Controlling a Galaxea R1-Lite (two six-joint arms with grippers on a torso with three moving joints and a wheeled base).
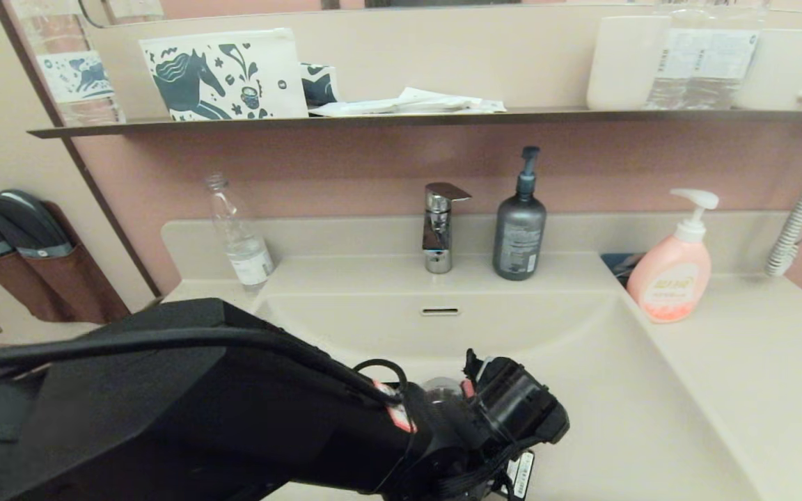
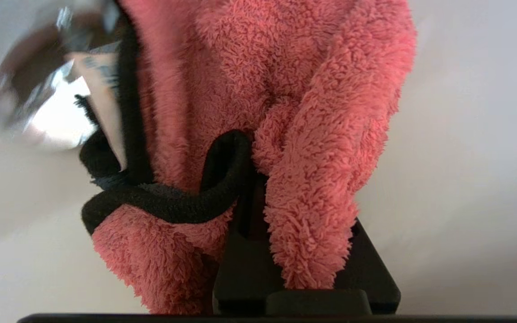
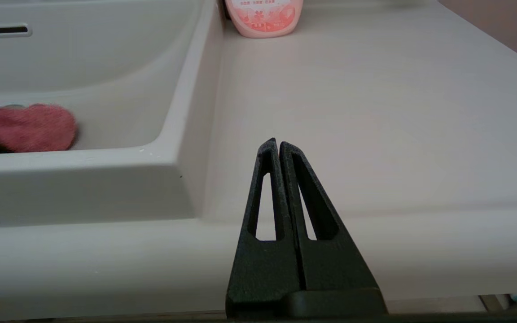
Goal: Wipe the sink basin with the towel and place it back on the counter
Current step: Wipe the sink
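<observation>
The coral-red towel [image 2: 249, 112] with its black trim is down in the sink basin [image 1: 582, 390], bunched against the cream floor beside the chrome drain plug [image 2: 38, 89]. My left gripper [image 2: 258, 197] is clamped tight on a fold of it, fingers nearly together, my left arm [image 1: 234, 410] reaching down into the bowl. My right gripper [image 3: 279, 148] sits parked with its fingers pressed together and nothing between them, at the front edge of the counter [image 3: 375, 112]. A pink soap bottle [image 1: 671, 271] stands at the counter's back.
</observation>
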